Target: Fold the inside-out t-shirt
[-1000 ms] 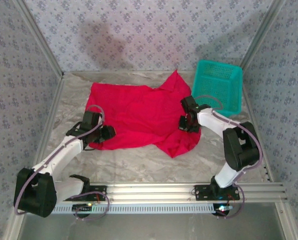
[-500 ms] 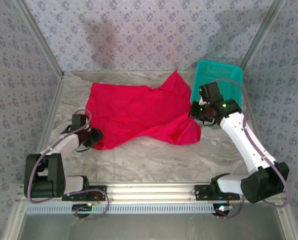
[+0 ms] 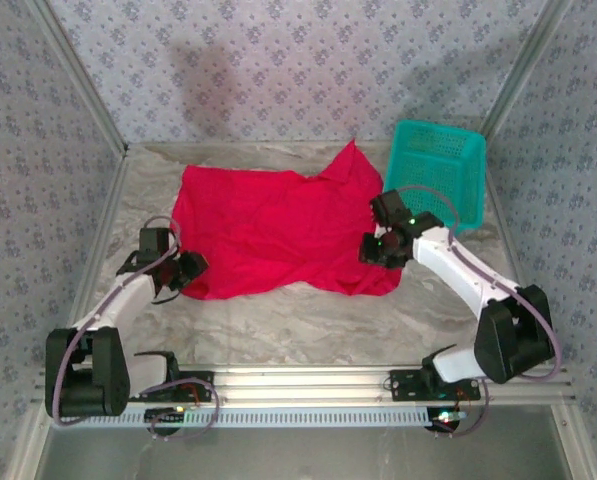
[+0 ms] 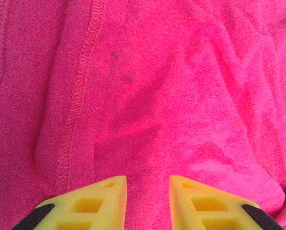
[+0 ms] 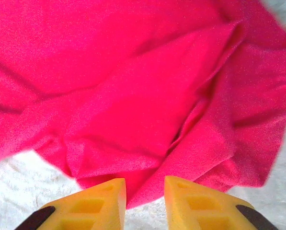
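The inside-out t-shirt (image 3: 268,225) lies spread and rumpled across the middle of the table, bright red, one corner peaking at the back. My left gripper (image 3: 188,272) rests at its front left edge. In the left wrist view its yellow jaws (image 4: 147,184) stand apart over the cloth (image 4: 181,86), beside a stitched seam (image 4: 78,96). My right gripper (image 3: 373,250) sits over the shirt's front right part. Its jaws (image 5: 145,184) are apart above the folded red edge (image 5: 133,96), nothing between them.
A teal mesh basket (image 3: 438,170) stands at the back right, close behind my right arm. Grey marbled tabletop (image 3: 308,320) shows in front of the shirt. Patterned walls close in the sides and back; a metal rail (image 3: 308,385) runs along the near edge.
The right gripper dragged the shirt's front right flap up and to the right, then opened and let it go. The left gripper slid left to the shirt's edge.
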You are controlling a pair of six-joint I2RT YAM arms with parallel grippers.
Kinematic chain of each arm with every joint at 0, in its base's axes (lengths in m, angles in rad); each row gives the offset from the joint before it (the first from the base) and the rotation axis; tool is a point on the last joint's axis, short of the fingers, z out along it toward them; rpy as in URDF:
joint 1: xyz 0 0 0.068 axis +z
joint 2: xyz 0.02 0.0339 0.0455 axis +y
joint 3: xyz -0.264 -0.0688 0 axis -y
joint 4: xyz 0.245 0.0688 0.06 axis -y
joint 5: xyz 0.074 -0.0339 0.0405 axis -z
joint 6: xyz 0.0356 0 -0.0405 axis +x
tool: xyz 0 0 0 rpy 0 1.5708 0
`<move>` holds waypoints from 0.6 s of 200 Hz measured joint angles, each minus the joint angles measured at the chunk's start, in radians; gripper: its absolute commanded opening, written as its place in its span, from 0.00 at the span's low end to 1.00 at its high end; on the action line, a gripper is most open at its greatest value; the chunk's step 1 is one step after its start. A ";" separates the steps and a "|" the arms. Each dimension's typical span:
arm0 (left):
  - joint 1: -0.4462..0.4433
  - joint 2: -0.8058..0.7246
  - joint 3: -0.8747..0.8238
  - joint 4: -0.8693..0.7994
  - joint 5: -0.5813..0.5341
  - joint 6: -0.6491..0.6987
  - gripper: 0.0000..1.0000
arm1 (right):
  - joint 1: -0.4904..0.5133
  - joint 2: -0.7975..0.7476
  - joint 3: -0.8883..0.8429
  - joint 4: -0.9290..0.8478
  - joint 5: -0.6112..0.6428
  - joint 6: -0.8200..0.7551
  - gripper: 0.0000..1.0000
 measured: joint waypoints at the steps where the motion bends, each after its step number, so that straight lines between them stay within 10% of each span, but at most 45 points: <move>1: 0.000 -0.001 0.000 0.000 0.000 0.000 0.28 | 0.002 -0.001 -0.003 0.002 -0.001 0.001 0.35; 120: 0.000 -0.024 0.000 -0.021 0.016 -0.001 0.26 | 0.073 0.116 -0.097 0.131 -0.041 0.071 0.41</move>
